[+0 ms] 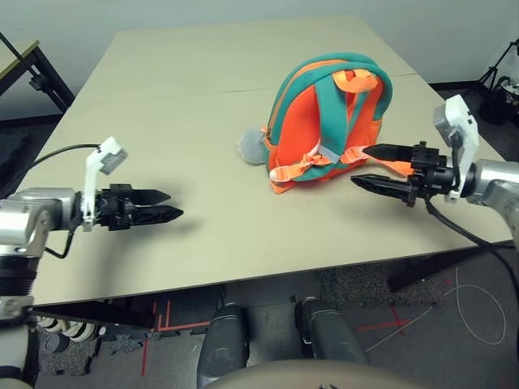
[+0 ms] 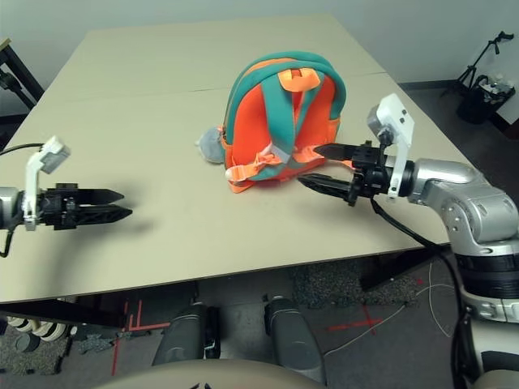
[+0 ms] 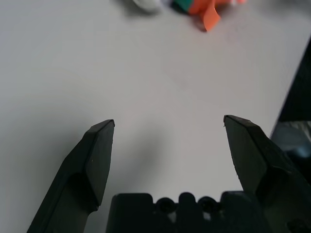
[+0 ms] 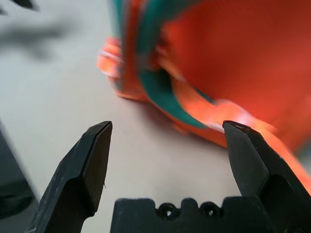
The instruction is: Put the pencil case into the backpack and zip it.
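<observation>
The right gripper hovers low over the bench with its two black fingers spread wide and nothing between them, its tips just beside the lower right corner of the backpack, close to the orange straps but not clearly touching them. The backpack stands upright at about one o'clock from the bench's middle, strap side toward the robot, teal trim arching over its orange body. A grey plush charm lies on the bench against its left side, at nine o'clock from it. The left gripper is well apart at about eight o'clock from the backpack, also open and empty, held above bare bench. The pencil case shows in no view.
</observation>
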